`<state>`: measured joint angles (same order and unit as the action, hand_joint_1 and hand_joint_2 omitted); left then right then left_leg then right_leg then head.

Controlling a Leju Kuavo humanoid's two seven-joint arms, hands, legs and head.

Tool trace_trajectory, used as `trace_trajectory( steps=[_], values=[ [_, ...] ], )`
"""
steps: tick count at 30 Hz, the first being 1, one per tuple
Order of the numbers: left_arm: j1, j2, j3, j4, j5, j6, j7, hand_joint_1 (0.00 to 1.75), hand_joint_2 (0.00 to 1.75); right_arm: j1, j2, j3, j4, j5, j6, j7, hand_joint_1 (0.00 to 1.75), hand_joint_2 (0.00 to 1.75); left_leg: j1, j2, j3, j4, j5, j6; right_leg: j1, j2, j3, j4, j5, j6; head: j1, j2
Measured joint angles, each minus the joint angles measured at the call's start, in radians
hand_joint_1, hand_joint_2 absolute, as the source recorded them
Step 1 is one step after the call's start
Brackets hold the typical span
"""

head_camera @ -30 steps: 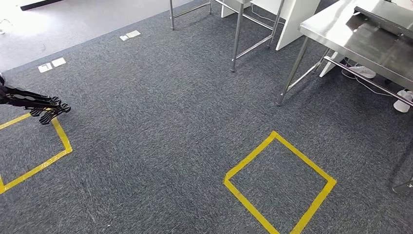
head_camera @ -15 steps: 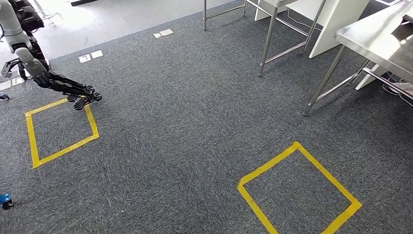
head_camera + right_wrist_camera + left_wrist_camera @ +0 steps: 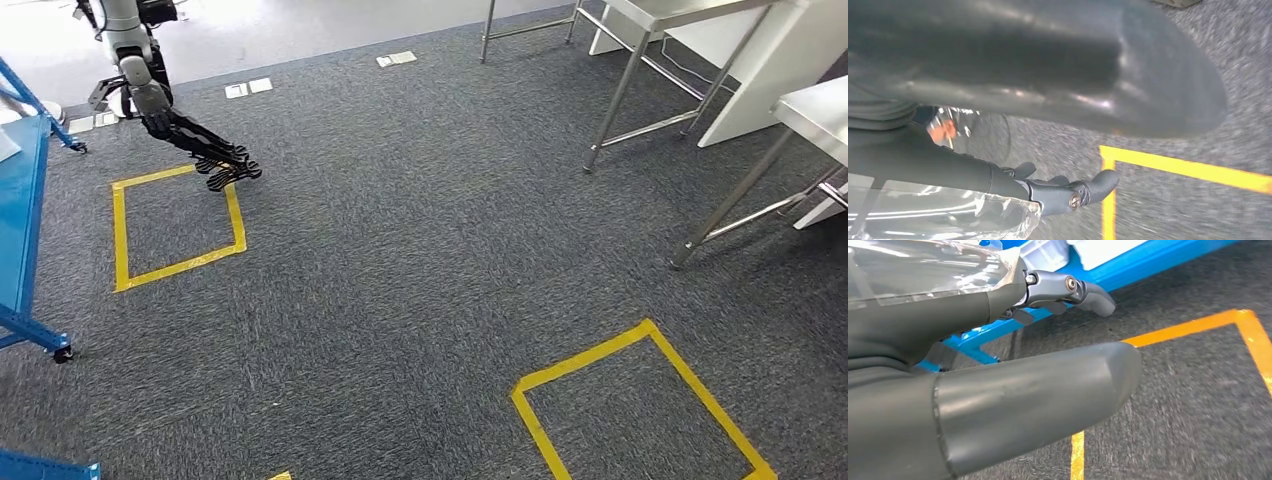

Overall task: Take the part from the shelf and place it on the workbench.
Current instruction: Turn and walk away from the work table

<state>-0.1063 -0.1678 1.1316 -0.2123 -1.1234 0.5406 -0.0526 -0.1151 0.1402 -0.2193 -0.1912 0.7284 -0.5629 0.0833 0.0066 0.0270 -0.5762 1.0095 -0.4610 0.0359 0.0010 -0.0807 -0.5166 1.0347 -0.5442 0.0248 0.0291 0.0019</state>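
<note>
Both hands, left hand (image 3: 1013,390) and right hand (image 3: 1048,85), blur large.

The whole head view has swung, so the camera has turned: the steel worktop (image 3: 815,105) has slid off toward the right edge and a blue shelf (image 3: 22,215) has come in at the left. Another robot (image 3: 205,155), earlier cut by the left edge, now shows with its silver arm above a yellow floor square (image 3: 175,225).

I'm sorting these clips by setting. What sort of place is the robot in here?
Probably a robot test lab or workshop: grey carpet floor marked with yellow tape squares, steel-legged metal workbenches, and a blue metal shelf frame at the side. The left hand hangs over the carpet.
</note>
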Motion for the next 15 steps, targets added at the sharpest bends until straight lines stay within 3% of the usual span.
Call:
trace_trajectory(
  steps=[2,4,5,6,8,9,11,13,15],
  values=[
    [-0.002,-0.001,0.0,0.0,0.002,0.005,0.0,0.0,0.0,0.002,0.002,-0.001,0.0,0.015,0.002,0.006,0.0,0.0,0.001,-0.022,-0.003,-0.004,0.008,0.011,-0.006,0.054,-0.051,0.114,-0.057,-0.006,0.002,0.0],
    [-0.001,-0.001,0.0,0.0,0.004,0.008,0.0,0.0,0.0,0.005,0.002,-0.001,0.0,0.025,0.005,0.014,0.0,0.0,0.001,-0.048,-0.008,-0.004,0.011,0.014,-0.008,0.074,-0.111,0.236,-0.1,-0.004,0.003,0.0],
    [0.0,-0.002,0.001,0.0,0.005,0.009,0.0,0.0,0.0,0.006,0.002,-0.001,0.0,0.03,0.006,0.017,0.0,0.0,0.0,-0.062,-0.009,-0.003,0.012,0.013,-0.009,0.076,-0.121,0.254,-0.1,0.003,0.002,0.0],
    [0.001,-0.002,0.001,0.0,0.005,0.011,-0.001,0.0,0.0,0.007,0.002,-0.001,0.0,0.033,0.007,0.019,0.0,0.0,0.001,-0.077,-0.009,-0.003,0.013,0.012,-0.011,0.079,-0.111,0.229,-0.082,0.013,0.002,0.0],
    [0.001,-0.004,0.002,0.0,0.006,0.013,-0.003,0.0,0.0,0.006,0.002,-0.001,0.0,0.039,0.007,0.022,0.0,0.0,0.002,-0.103,-0.009,-0.001,0.015,0.006,-0.019,0.099,-0.047,0.09,-0.022,0.032,0.003,0.0],
    [0.001,-0.004,0.002,0.0,0.006,0.014,-0.004,0.0,0.0,0.005,0.002,-0.001,0.0,0.04,0.008,0.022,0.0,0.0,0.001,-0.114,-0.01,0.001,0.016,0.002,-0.021,0.114,-0.019,0.026,0.004,0.034,0.003,0.0],
    [0.002,-0.004,0.002,0.0,0.007,0.015,-0.004,0.0,0.0,0.004,0.003,-0.001,0.0,0.041,0.008,0.022,0.0,0.0,-0.002,-0.131,-0.014,0.002,0.018,-0.01,-0.02,0.132,0.002,-0.031,0.026,0.023,0.002,0.0],
    [0.004,-0.004,0.003,0.0,0.008,0.015,-0.004,0.0,0.0,0.002,0.004,-0.001,0.0,0.041,0.009,0.023,0.0,0.0,-0.001,-0.141,-0.019,0.001,0.023,-0.022,-0.018,0.118,0.002,-0.031,0.032,0.006,0.001,0.0],
    [0.005,-0.003,0.002,0.0,0.008,0.016,-0.004,0.0,0.0,0.001,0.005,-0.001,0.0,0.042,0.008,0.024,0.0,0.0,0.0,-0.11,-0.032,0.023,0.006,-0.03,-0.022,0.1,0.005,-0.034,0.04,-0.011,-0.001,0.0]
  ],
)
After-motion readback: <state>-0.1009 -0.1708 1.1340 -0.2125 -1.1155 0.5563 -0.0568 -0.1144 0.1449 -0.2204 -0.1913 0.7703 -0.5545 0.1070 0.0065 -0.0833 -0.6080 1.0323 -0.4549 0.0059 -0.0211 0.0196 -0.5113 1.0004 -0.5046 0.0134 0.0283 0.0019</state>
